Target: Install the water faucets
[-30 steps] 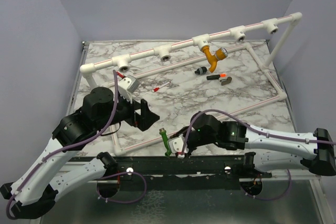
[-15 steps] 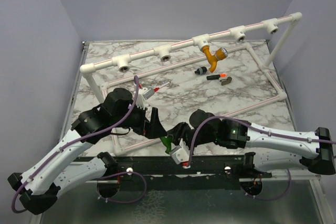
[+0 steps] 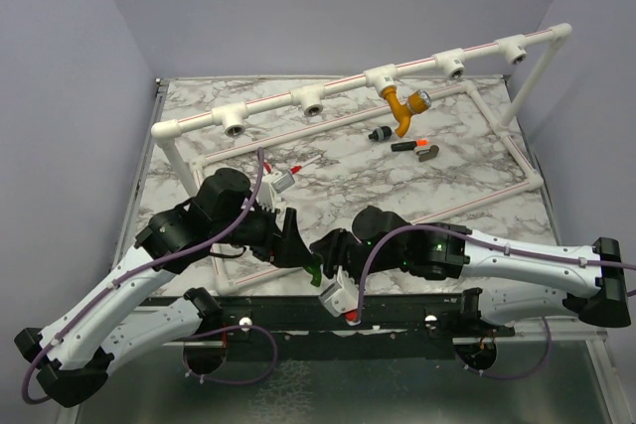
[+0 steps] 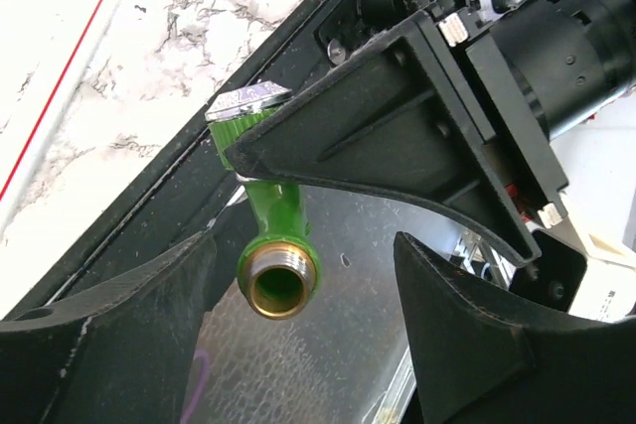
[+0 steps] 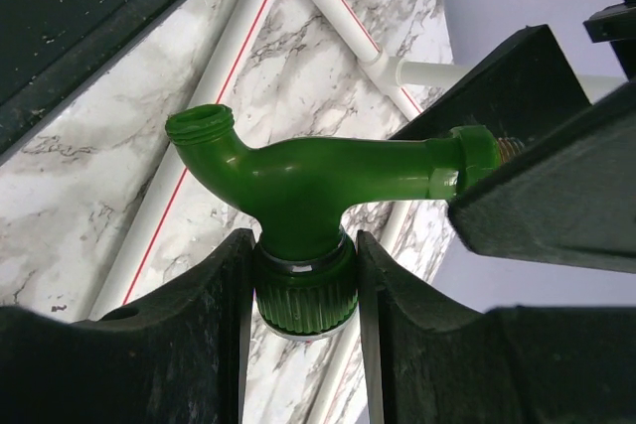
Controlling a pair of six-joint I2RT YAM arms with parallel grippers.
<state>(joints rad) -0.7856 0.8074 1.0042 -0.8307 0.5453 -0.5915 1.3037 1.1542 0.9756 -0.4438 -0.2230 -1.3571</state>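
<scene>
The green faucet [image 5: 328, 171] is held by its ribbed cap between the fingers of my right gripper [image 5: 301, 257], just above the table's front edge [image 3: 397, 310]. In the top view it is a small green patch [image 3: 314, 268] between the two grippers. My left gripper [image 4: 298, 345] is open, and the faucet's brass threaded end [image 4: 276, 283] sits between its fingers, nearer the left one and touching neither. The mustard-orange faucet [image 3: 402, 106] hangs from a T-socket on the white pipe frame [image 3: 338, 86].
The pipe frame's floor rails [image 3: 477, 201] run across the marble table. Small black parts [image 3: 378, 133] and a red-tipped piece [image 3: 409, 146] lie below the orange faucet. A thin pen [image 3: 303, 163] lies left of centre. Both arms crowd the near middle.
My left arm has swung right and down from the frame's left side until its open fingers flank the faucet's threaded end. My right gripper has shifted slightly left, still holding the faucet.
</scene>
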